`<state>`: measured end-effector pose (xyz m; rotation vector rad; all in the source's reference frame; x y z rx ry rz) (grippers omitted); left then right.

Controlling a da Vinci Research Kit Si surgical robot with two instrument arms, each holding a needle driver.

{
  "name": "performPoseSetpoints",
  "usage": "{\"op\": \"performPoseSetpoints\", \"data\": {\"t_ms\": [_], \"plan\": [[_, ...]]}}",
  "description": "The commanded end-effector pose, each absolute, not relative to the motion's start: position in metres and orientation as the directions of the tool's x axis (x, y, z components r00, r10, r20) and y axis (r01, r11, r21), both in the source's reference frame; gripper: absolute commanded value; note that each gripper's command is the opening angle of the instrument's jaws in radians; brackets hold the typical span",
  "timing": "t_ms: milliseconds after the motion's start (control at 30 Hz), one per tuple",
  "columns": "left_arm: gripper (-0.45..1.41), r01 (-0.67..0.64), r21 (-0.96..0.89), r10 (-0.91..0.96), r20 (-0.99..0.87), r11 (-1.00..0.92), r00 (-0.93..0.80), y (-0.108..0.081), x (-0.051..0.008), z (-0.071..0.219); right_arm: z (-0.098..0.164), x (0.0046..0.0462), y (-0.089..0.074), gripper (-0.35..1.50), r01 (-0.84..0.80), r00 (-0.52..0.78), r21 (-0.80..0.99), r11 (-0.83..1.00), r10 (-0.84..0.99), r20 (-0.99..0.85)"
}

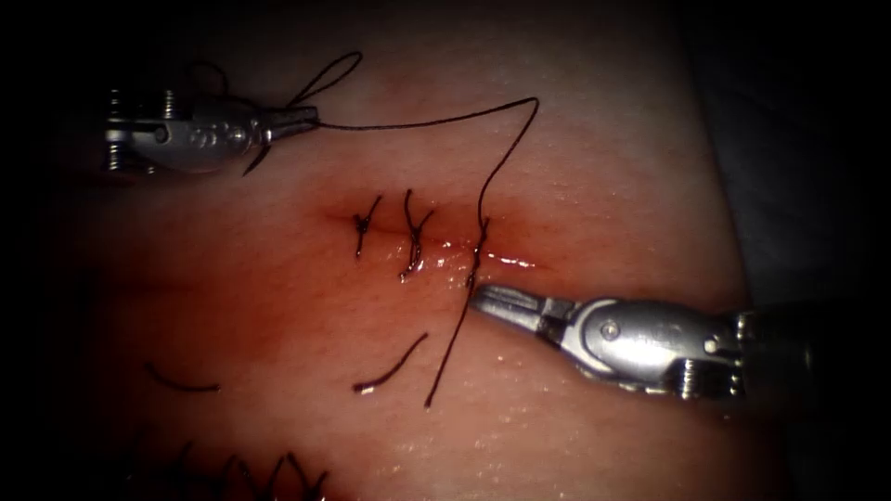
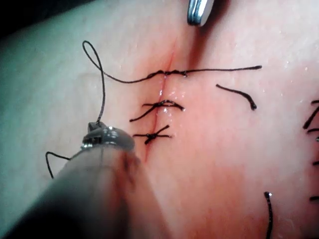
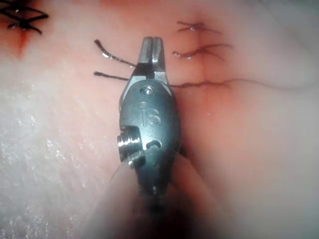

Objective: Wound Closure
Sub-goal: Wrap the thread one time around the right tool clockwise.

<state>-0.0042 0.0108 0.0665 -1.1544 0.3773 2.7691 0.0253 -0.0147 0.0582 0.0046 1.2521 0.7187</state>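
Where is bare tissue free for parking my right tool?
Free: pale tissue right of the dark thread, above the right end effector. Crowded: the stitched cut, loose thread ends below it, and around the left end effector, which holds thread.

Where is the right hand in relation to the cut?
In the endoscope view the right hand, holding nothing, lies just below the cut's right end, its tip beside the thread that runs down from the third stitch.
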Motion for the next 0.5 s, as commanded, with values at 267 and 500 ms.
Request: {"op": "performPoseSetpoints", "data": {"t_ms": [267, 500], "plan": [[-0.45, -0.190, 0.094, 0.041, -0.795, -0.977, -0.605, 0.0070, -0.0044, 0.0647, 0.0623, 0.0267, -0.0131, -0.35, -0.470, 0.142, 0.382, 0.796, 0.495, -0.857], [-0.45, -0.176, 0.044, 0.066, -0.818, -0.983, -0.571, 0.0037, -0.0051, 0.0642, 0.0644, 0.0279, -0.0110, -0.35, -0.469, 0.110, 0.389, 0.793, 0.489, -0.865]]}}
